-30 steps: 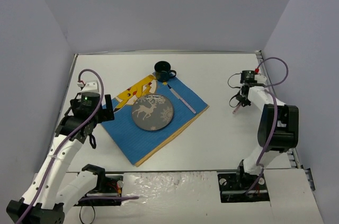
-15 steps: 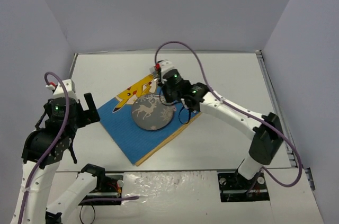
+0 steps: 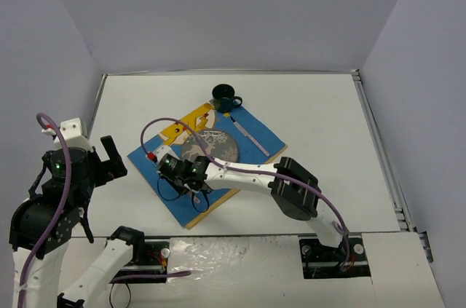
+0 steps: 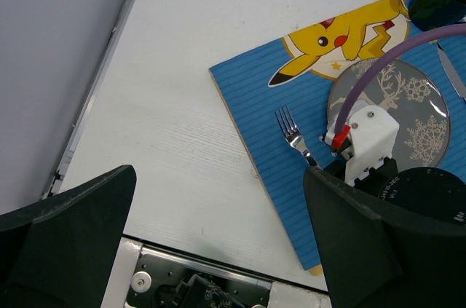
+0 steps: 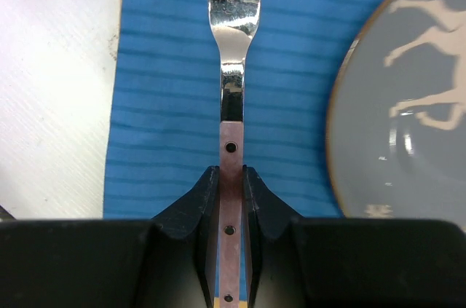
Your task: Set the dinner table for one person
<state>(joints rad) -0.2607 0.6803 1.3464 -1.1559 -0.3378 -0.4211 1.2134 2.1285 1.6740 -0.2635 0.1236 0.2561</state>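
Note:
My right gripper [image 5: 231, 173] is shut on the pinkish handle of a fork [image 5: 233, 24]. The tines point away over the blue cartoon placemat [image 5: 167, 104], just left of the grey reindeer plate [image 5: 408, 104]. In the top view the right gripper [image 3: 169, 166] reaches across the placemat [image 3: 262, 129] and hides the fork. The left wrist view shows the fork [image 4: 291, 129] low over the mat beside the plate [image 4: 408, 97]. My left gripper [image 4: 218, 177] stands open and holds nothing, raised over the near left of the white dinner table [image 3: 320, 119].
A knife [image 3: 251, 137] lies on the mat right of the plate [image 3: 218, 146]. A dark cup [image 3: 226, 97] stands at the mat's far corner. Walls close in the table's left, back and right. A metal rail [image 4: 95, 97] runs along the left edge.
My right arm swung from the table's right side across the plate to the mat's left part, carrying the fork. The left arm pulled back toward the near left corner.

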